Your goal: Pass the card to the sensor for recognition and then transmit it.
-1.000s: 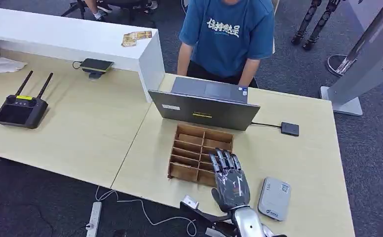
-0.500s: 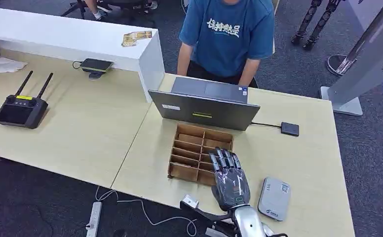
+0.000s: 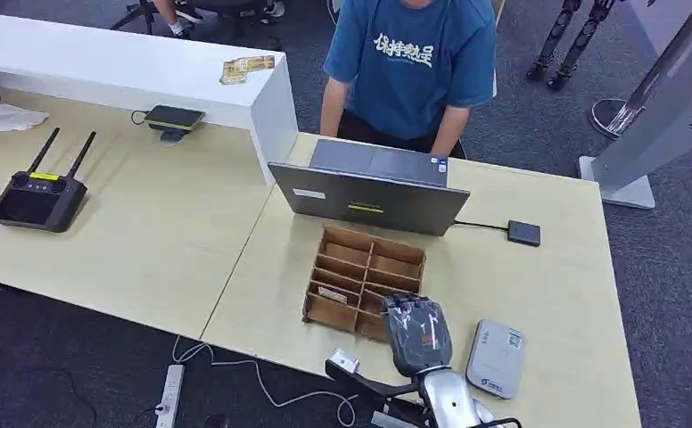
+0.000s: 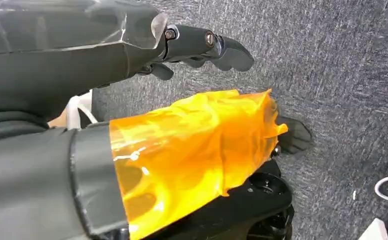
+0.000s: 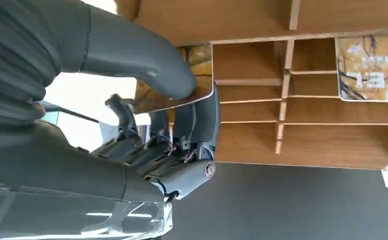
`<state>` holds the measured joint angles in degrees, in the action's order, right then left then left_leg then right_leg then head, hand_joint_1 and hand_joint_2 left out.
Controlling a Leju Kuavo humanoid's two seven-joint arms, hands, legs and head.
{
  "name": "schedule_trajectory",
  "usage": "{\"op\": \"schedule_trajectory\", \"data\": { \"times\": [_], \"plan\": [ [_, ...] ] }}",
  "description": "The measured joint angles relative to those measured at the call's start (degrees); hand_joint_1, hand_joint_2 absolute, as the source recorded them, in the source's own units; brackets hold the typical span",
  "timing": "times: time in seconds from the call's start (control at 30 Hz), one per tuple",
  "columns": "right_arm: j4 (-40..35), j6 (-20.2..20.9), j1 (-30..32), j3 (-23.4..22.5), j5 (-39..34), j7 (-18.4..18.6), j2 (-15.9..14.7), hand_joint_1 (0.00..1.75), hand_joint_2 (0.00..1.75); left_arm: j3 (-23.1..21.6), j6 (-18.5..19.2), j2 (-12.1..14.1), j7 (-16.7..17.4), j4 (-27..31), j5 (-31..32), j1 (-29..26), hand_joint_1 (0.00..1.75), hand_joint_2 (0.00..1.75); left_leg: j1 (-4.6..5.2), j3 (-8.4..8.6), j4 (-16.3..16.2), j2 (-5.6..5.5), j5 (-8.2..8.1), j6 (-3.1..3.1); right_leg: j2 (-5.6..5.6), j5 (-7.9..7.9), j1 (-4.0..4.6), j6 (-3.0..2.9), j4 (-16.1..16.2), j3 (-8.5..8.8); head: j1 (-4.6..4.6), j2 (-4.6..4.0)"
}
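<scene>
A pale desk (image 3: 191, 232) spreads below me, a laptop (image 3: 369, 198) at its twelve o'clock with a person (image 3: 409, 67) behind it. In front sits a wooden tray (image 3: 365, 278). My right hand (image 3: 416, 332) curls over the tray's five o'clock corner, thumb and fingers pinching a card (image 5: 194, 82). The grey sensor (image 3: 496, 357) lies at three o'clock of that hand. My left hand (image 4: 202, 47) hangs slack, grasping nothing. I judge this the pick-up step; next, lift the card out and carry it over the sensor.

right hand (image 3: 416, 332), fingers curled under, over the wooden divider box (image 3: 364, 278) near edge; card (image 3: 331, 293) inside.
</scene>
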<state>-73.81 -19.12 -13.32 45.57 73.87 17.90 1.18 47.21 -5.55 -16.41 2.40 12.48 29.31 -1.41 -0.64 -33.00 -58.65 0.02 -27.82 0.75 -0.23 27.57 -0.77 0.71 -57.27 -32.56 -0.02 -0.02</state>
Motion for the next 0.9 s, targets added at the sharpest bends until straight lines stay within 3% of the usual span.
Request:
{"op": "schedule_trajectory", "data": {
  "times": [0.6, 0.77, 0.9],
  "plan": [
    [0.00, -0.57, 0.02, 0.11, -1.07, -0.68, 0.00, 1.75, 1.75, 0.87, 0.24, -0.04, -0.85, 0.00, -1.57, -0.14, 0.00, 0.00, 0.00, 0.01, 0.00, 0.01, 0.00, 0.00, 0.01, 0.00, 0.00, 0.00, 0.00, 0.00, 0.00, 0.00],
    [-0.99, -6.32, 0.53, 0.07, 0.09, -1.79, 0.00, 1.75, 1.75, 0.87, 0.22, -0.04, -1.25, 0.00, -2.03, -0.14, 0.00, 0.00, 0.00, 0.01, 0.00, 0.01, 0.00, 0.00, 0.01, 0.00, 0.00, 0.00, 0.00, -0.01, 0.02, 0.00],
    [-2.58, -7.15, 0.98, -0.09, 0.07, -1.90, 0.02, 1.75, 1.75, 0.87, 0.22, -0.04, -1.40, 0.00, -2.23, -0.14, 0.00, 0.00, 0.00, 0.01, 0.00, 0.01, 0.00, 0.00, 0.02, 0.00, 0.00, 0.00, 0.00, -0.01, 0.02, 0.00]
  ]
}}
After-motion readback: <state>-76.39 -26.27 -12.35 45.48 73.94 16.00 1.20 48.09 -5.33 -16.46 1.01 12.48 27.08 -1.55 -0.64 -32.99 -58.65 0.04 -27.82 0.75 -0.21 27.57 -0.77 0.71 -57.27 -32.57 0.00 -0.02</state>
